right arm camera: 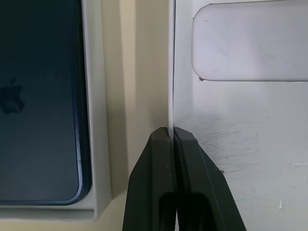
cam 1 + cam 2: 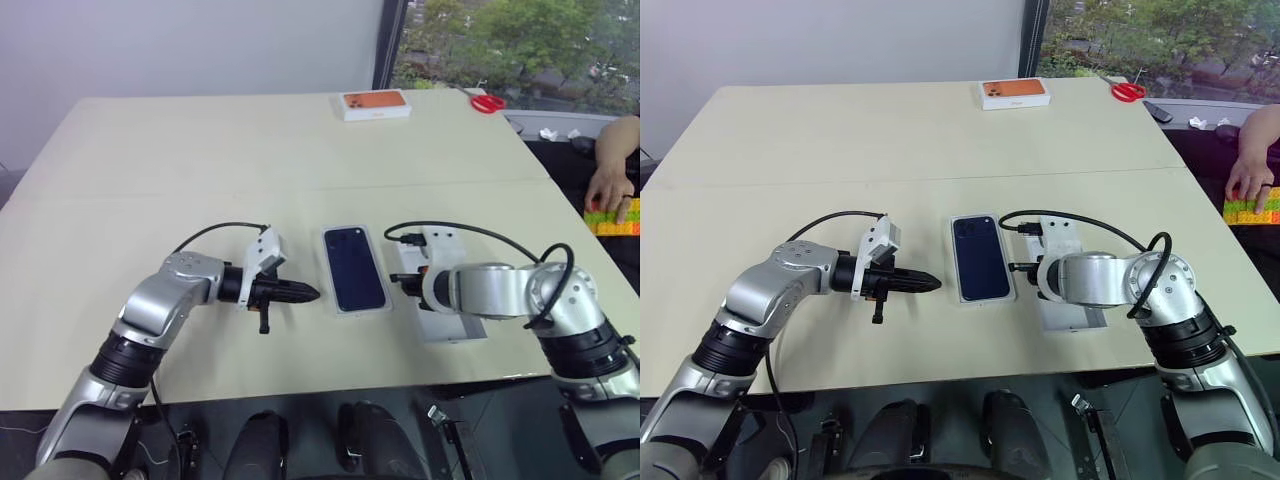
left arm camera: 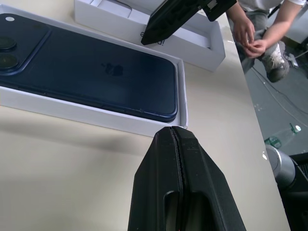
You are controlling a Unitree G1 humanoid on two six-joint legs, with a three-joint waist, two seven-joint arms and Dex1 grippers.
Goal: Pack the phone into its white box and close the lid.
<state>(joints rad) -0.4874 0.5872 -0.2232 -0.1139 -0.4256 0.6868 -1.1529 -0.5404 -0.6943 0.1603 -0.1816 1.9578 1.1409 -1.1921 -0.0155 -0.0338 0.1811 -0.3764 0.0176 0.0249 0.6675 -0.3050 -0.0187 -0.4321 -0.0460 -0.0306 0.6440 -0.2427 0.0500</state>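
Observation:
The dark blue phone lies face down inside the shallow white box at the table's middle, its camera cluster at the far end. Just right of the box, the lid lies with its open side up. My right gripper points down and is shut on the lid's thin wall on the side nearest the box. A rounded recess shows on the white surface inside the lid. My left gripper is shut and empty. It points right, just short of the box's left rim.
At the table's far edge sits a white box printed orange, with red scissors to its right. A person's hand rests on coloured blocks at the right edge. The table's near edge runs just below both arms.

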